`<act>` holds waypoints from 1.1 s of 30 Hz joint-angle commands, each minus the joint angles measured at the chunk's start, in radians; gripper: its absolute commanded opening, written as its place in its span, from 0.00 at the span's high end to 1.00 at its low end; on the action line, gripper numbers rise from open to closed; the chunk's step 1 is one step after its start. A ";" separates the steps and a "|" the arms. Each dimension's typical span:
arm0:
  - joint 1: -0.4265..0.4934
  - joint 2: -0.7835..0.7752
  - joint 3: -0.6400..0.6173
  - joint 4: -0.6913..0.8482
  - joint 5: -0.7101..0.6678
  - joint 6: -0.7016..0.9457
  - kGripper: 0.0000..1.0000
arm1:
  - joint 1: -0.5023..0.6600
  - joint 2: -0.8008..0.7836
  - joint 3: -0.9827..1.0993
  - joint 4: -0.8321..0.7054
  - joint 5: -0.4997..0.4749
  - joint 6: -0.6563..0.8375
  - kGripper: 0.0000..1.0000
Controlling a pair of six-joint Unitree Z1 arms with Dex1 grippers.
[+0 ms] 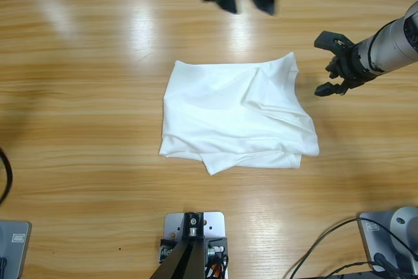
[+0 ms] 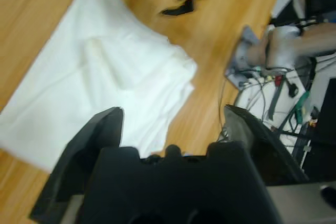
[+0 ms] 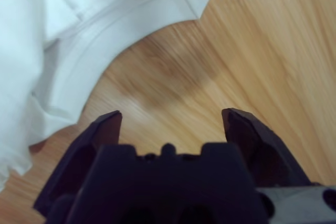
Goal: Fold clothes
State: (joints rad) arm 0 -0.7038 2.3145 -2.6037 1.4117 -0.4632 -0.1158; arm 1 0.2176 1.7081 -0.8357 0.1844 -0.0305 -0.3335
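T-shirt (image 1: 238,114) lies folded — right gripper (image 1: 331,65) beside it.

The white T-shirt (image 1: 238,112) lies folded into a rough, lopsided rectangle near the middle of the wooden table. Its cloth is plain, soft and rumpled, with a raised crease running across its right half. Layered hemmed edges show along the right and lower sides. I see no lettering or neck. It rests flat, touching neither of my grippers.
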 commanded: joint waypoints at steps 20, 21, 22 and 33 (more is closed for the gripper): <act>0.130 -0.500 1.360 -0.616 0.149 0.150 0.05 | 0.551 0.003 0.013 -0.195 -0.255 0.553 0.32; 0.130 -0.505 1.358 -0.616 0.149 0.150 0.05 | 0.560 0.006 0.014 -0.195 -0.258 0.553 0.32; 0.130 -0.509 1.358 -0.616 0.150 0.148 0.05 | 0.571 0.013 0.014 -0.200 -0.261 0.553 0.32; 0.130 -0.540 1.393 -0.614 0.162 0.119 0.05 | 0.625 0.129 0.002 -0.212 -0.282 0.624 0.43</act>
State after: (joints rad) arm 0 -0.5768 1.8011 -1.2637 0.8083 -0.3220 0.0257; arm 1 0.8237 1.7380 -0.8484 -0.0135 -0.2919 0.2551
